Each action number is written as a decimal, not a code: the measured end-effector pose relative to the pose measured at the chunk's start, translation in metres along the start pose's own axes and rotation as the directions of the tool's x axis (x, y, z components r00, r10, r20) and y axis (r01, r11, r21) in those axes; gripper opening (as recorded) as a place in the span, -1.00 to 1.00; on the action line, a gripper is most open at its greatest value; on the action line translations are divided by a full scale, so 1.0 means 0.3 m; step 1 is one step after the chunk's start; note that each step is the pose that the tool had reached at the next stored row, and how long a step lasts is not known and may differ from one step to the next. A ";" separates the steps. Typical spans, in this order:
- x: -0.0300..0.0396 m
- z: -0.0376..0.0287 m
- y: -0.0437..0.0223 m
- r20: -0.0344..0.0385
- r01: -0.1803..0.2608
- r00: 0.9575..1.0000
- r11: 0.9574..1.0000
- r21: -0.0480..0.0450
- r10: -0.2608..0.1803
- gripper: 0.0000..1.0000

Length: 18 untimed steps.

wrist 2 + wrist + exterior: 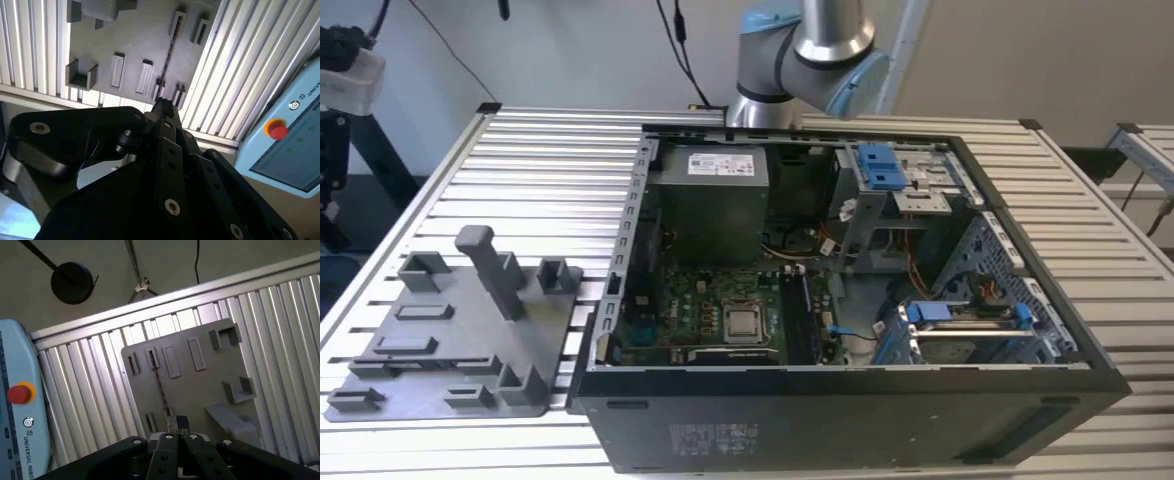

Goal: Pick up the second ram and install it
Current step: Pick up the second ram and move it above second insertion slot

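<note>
Gripper over grey fixture tray; fingers together. Second ram edge-up in tray slots, in line with gripper. Risk: slight offset over thin edge, so gripper clips board or slot wall and ram tilts or jams

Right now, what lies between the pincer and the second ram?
Only open air above the grey holder plate. In the first wrist view the pincer hangs above the second ram, a thin dark strip on that plate.
</note>
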State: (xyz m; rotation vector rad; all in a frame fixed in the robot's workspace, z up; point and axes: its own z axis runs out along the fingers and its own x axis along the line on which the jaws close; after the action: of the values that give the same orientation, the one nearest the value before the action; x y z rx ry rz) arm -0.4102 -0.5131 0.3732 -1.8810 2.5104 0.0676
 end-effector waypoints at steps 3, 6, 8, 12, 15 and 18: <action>-0.001 0.010 0.010 0.001 0.013 1.000 1.000 0.003 -0.013 -0.79; -0.002 0.018 0.015 0.001 0.031 1.000 0.999 0.007 -0.031 -0.79; -0.002 0.024 0.017 0.002 0.046 0.999 0.999 0.010 -0.046 -0.79; -0.001 0.034 0.023 0.002 0.075 0.997 0.997 0.013 -0.075 -0.79; 0.000 0.041 0.028 0.003 0.100 0.995 0.995 0.012 -0.100 -0.79; 0.001 0.049 0.032 0.004 0.127 0.992 0.992 0.012 -0.127 -0.79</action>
State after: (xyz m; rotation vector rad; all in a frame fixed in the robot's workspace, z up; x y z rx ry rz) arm -0.4199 -0.5102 0.3589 -2.0280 2.3765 0.0565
